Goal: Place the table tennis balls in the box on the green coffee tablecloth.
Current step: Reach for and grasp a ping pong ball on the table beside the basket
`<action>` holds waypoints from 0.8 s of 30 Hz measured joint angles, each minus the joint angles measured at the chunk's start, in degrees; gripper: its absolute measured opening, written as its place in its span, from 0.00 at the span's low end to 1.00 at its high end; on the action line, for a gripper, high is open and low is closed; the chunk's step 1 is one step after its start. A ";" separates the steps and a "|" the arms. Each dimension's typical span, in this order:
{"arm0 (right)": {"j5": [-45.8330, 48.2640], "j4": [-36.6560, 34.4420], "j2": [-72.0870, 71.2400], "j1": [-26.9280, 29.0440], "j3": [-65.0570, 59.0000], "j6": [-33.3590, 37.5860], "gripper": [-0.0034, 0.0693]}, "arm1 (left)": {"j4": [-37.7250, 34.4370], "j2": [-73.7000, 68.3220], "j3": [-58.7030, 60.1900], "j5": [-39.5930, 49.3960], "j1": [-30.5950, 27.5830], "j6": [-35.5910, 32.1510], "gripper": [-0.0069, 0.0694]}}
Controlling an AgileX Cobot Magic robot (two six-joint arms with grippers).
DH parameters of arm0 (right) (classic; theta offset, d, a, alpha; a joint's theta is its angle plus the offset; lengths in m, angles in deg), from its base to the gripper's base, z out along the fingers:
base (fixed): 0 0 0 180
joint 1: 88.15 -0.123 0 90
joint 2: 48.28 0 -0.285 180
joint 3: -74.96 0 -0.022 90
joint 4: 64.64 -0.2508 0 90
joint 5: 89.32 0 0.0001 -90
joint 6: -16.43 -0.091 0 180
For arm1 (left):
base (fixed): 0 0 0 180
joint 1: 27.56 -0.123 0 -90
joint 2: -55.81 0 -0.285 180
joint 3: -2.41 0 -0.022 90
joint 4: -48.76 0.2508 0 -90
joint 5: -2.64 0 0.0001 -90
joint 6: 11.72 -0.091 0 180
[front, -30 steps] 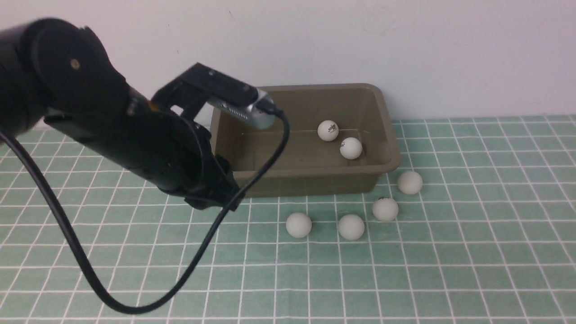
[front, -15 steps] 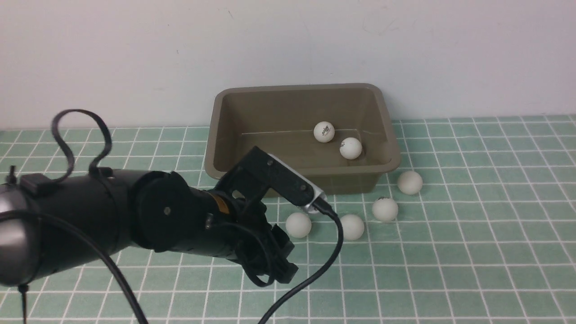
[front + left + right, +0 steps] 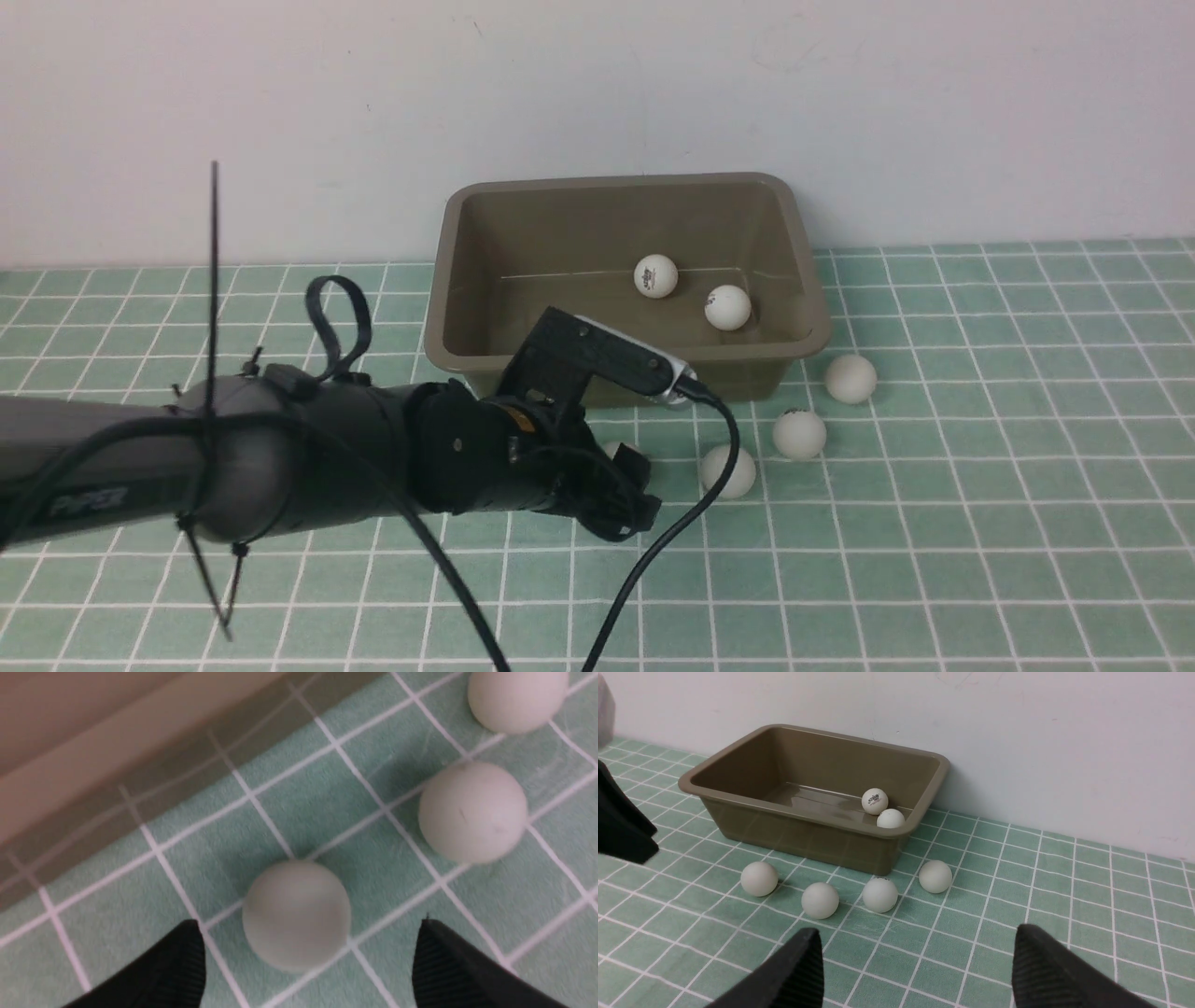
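The olive-brown box (image 3: 616, 180) stands on the green checked tablecloth (image 3: 934, 523) against the wall, with two table tennis balls (image 3: 655, 276) (image 3: 727, 307) inside. Four more balls (image 3: 728, 471) (image 3: 799, 434) (image 3: 850, 378) lie on the cloth in front of it. My left gripper (image 3: 635, 485) is low over the cloth and open. In the left wrist view its fingers straddle the leftmost ball (image 3: 297, 914) without touching it. My right gripper (image 3: 915, 935) is open and empty, back from the balls, and out of the front view.
The white wall runs right behind the box. My left arm (image 3: 280, 467) and its cable (image 3: 653, 551) stretch across the cloth's left and middle. The box's front wall (image 3: 93, 770) is close beyond the left gripper.
My left arm swung down from beside the box's left end to the cloth in front of it, and its gripper now brackets the leftmost ball. One ball in the box rolled left.
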 joint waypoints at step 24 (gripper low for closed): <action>0.00 0.00 0.00 0.00 0.00 0.00 0.73 | 0.39 -5.19 -3.95 -2.00 0.00 -1.33 0.54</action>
